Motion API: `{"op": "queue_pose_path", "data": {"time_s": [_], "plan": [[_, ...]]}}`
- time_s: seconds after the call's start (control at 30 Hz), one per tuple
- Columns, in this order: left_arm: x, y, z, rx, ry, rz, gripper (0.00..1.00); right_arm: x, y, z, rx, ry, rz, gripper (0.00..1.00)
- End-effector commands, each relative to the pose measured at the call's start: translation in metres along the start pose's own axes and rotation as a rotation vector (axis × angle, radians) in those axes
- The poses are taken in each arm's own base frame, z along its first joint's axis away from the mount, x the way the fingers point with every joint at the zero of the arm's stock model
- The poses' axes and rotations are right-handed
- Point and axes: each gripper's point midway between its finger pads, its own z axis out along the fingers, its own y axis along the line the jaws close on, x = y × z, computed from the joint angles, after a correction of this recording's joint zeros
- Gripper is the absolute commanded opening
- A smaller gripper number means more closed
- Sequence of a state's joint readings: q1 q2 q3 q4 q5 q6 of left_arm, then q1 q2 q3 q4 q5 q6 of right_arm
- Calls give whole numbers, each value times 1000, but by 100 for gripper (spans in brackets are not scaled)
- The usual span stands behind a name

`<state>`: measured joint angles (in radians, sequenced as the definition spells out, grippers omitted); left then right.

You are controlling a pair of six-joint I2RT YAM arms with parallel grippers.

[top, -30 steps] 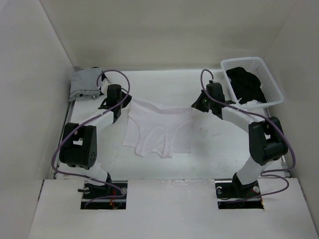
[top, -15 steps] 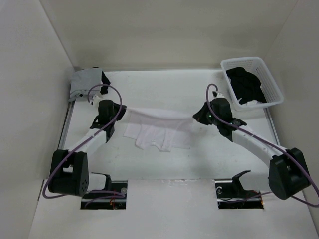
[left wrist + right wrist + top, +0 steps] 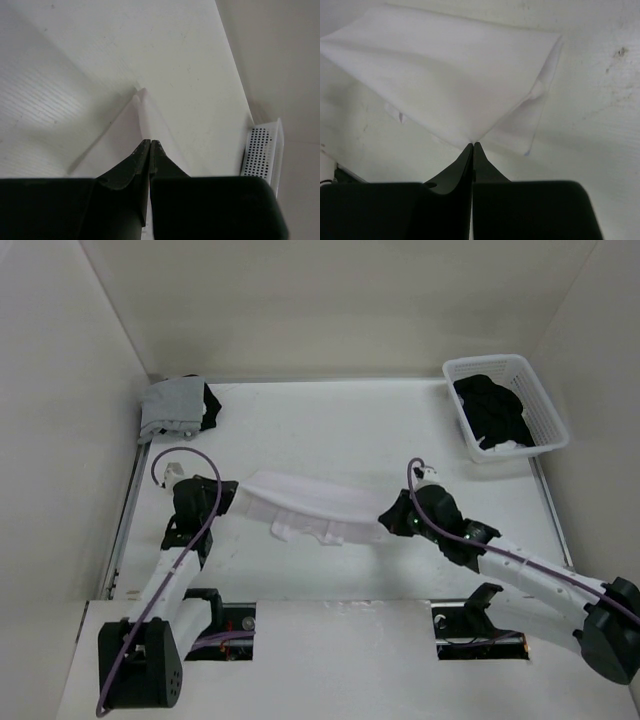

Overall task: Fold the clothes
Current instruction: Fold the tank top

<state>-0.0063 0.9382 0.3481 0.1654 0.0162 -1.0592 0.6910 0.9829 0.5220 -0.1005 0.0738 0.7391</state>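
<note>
Two tools held a white garment stretched over the counter.
The left tool and right tool each pinched one end; grey clothes lay far left, a basket of black clothes far right.

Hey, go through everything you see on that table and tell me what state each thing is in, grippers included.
White fabric garment: pinched at both ends, stretched between the two grippers, partly folded.
Left gripper: shut on the white fabric garment.
Right gripper: shut on the white fabric garment.
Grey fabric garment: folded, at the far left corner.
White plastic lattice basket: upright, holding black clothes.
</note>
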Motion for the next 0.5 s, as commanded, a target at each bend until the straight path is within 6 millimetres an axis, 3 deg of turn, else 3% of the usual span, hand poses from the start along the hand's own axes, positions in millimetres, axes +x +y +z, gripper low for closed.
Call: {"op": "queue_pose_path", "data": {"time_s": [0.0, 0.27, 0.47], "plan": [[5, 2, -13, 34, 29, -5, 0, 26, -17, -3, 71, 33, 14, 2], [26, 52, -17, -75, 73, -28, 4, 64, -40, -1, 142, 113, 94, 6], [10, 60, -27, -88, 21, -65, 20, 70, -45, -5, 165, 124, 116, 23]]}}
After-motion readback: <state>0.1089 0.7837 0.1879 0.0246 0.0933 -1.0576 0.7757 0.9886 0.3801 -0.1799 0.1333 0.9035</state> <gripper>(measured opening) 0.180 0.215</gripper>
